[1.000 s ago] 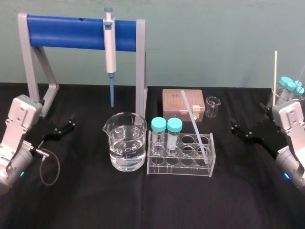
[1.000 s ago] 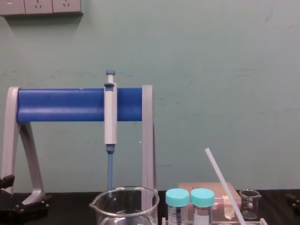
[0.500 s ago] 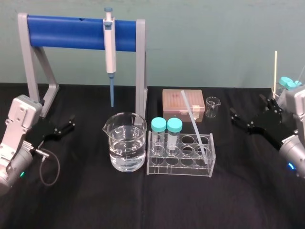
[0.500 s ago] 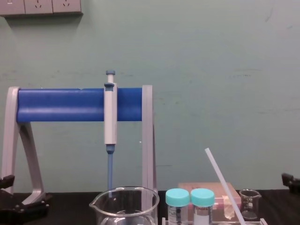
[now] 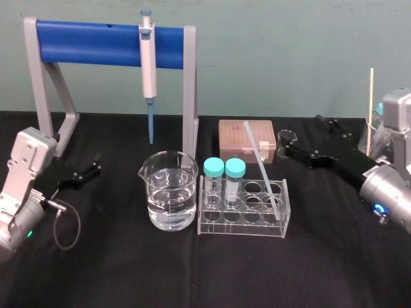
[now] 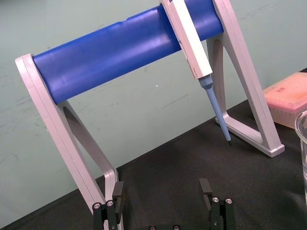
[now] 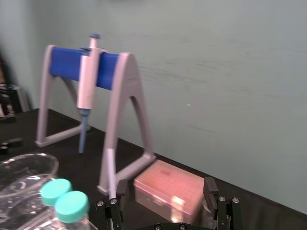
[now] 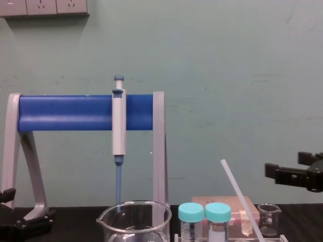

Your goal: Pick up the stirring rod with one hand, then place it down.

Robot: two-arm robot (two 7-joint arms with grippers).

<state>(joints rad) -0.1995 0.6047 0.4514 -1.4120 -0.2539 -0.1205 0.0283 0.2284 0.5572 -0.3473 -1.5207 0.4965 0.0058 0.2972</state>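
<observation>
The stirring rod [image 5: 260, 160] is a thin translucent white rod that leans in the clear tube rack [image 5: 243, 221], its top tilted toward the pink box. The chest view shows the stirring rod [image 8: 241, 197] slanting up from the rack. My right gripper [image 5: 303, 136] hovers open just right of the rod's upper end, over the small beaker, with nothing between its fingers. The chest view has this right gripper [image 8: 284, 165] raised at the right edge, and its wrist view shows the right gripper [image 7: 166, 189] with jaws wide apart. My left gripper [image 5: 96, 164] rests open at the far left.
A grey-white pipette [image 5: 148, 58] hangs on the blue-barred stand [image 5: 90, 42]. A large beaker of water [image 5: 170, 190] stands left of the rack, which holds two teal-capped tubes [image 5: 224, 170]. Behind it are a pink tip box [image 5: 247, 139] and a small beaker [image 5: 283, 136].
My right gripper has swung left and upward from the table's right edge toward the rod's top, staying open. The left arm has not moved.
</observation>
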